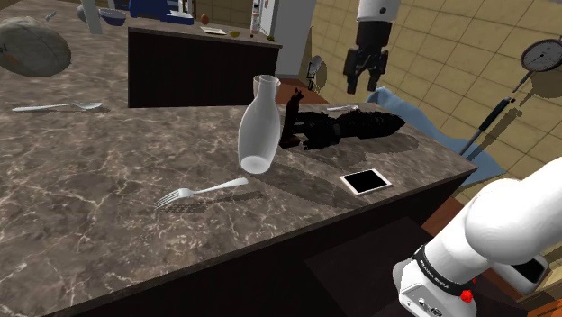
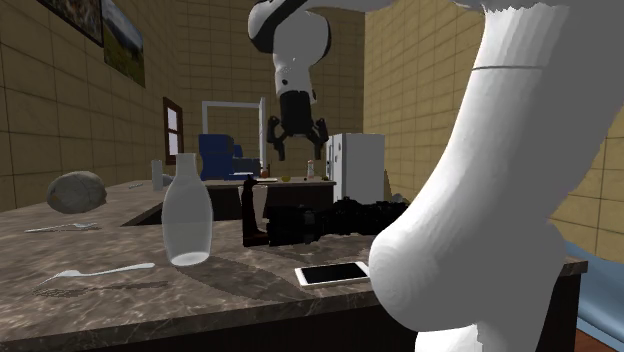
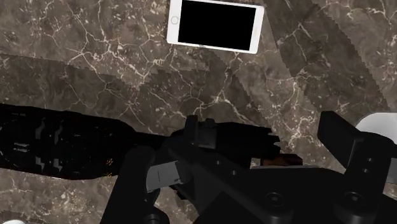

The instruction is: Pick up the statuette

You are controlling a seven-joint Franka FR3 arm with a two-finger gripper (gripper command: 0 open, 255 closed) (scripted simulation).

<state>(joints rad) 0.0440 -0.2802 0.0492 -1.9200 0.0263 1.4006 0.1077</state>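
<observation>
Lowering toward marble counter judged next: aim at small statuette, standing between glass bottle and long black object; avoid bottle just beside it. Gripper hangs above, fingers spread, empty. Phone nearby. Statuette: dark brownish, upright, at bottle end of black object; pinch across narrow width.

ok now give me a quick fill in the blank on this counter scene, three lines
1. The gripper hangs above the long black object with its fingers ___.
2. The white-edged phone lies on the counter with its black screen facing ___.
3. The utensil lying nearest the clear bottle is a ___.
Missing words: open; up; fork.
</observation>
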